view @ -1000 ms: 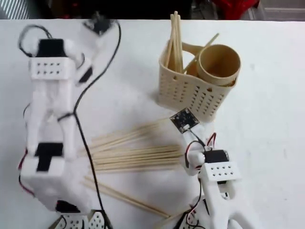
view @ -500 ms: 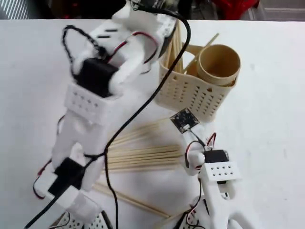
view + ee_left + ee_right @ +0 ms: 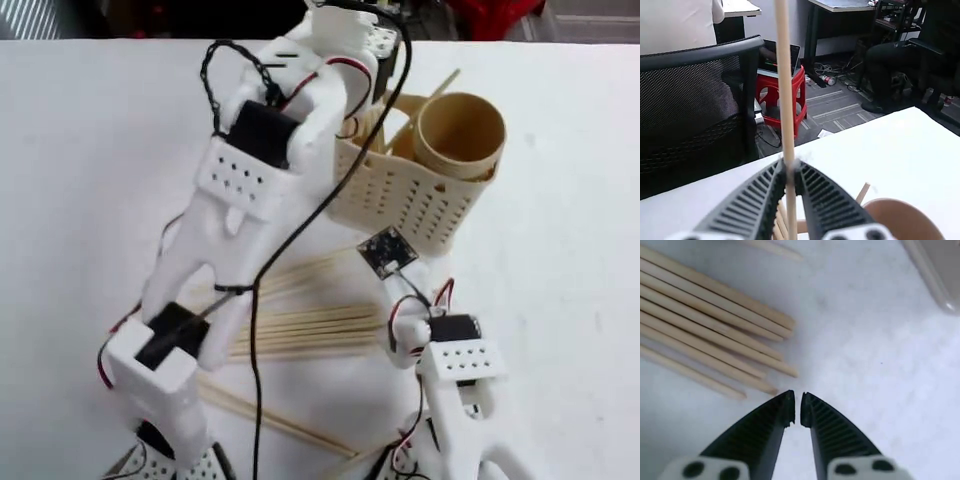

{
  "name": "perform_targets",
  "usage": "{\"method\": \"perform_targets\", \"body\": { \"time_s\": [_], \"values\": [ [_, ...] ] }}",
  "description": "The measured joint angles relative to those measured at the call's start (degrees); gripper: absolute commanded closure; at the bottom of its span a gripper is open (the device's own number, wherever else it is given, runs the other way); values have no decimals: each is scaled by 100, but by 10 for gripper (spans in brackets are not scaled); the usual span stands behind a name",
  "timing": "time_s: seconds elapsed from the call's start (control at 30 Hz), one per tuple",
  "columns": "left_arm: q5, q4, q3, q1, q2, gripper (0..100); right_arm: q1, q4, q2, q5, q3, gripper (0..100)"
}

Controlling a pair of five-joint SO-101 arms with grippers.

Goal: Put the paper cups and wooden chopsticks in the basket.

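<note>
A cream perforated basket [image 3: 400, 195] stands at the back of the table with a tan paper cup [image 3: 460, 135] inside it. My left arm stretches across the table, and its gripper [image 3: 350, 45] hangs over the basket's left end. In the left wrist view this gripper [image 3: 791, 167] is shut on an upright wooden chopstick [image 3: 782, 75], above the cup's rim [image 3: 900, 220]. Several loose chopsticks [image 3: 300, 320] lie on the table in front of the basket. My right gripper [image 3: 796, 407] hovers shut just past the chopsticks' ends [image 3: 715, 340], holding nothing.
The right arm [image 3: 455, 355] stands at the front edge, its wrist camera board [image 3: 388, 252] close to the basket's front wall. A black cable [image 3: 300, 240] trails along the left arm. A few stray chopsticks lie near the front edge. Open white table lies to the right.
My left arm has swung from the left side of the table up and across to the basket, and now covers the chopsticks standing in it. The right arm has kept still.
</note>
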Motion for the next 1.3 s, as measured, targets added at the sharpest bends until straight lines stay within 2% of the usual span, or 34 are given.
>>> {"method": "perform_targets", "body": {
  "time_s": [0.1,0.37,0.47,0.57,0.67,0.73,0.8,0.93,1.07,1.2,1.3],
  "values": [
    [18,70,0,0,0,838,0,0,0,0,0,961],
    [18,396,0,-18,0,881,0,0,0,0,0,959],
    [18,738,-35,-220,0,880,0,0,0,0,0,957],
    [18,1398,-158,-826,-97,877,0,0,0,0,0,957],
    [18,2286,-202,-1732,-167,876,0,0,0,0,0,958],
    [26,2910,9,-2303,-114,876,0,0,0,0,0,957],
    [26,3130,448,-2796,97,876,0,0,0,26,0,957],
    [35,2971,1556,-3824,914,876,9,273,44,229,-369,957],
    [70,2418,2251,-4677,1767,876,-211,844,501,255,-1363,956],
    [316,2136,2277,-5011,2215,876,-1064,1336,1468,264,-2752,956],
    [369,2075,2277,-4976,2365,876,-1855,1591,2479,308,-3938,956]
  ]
}}
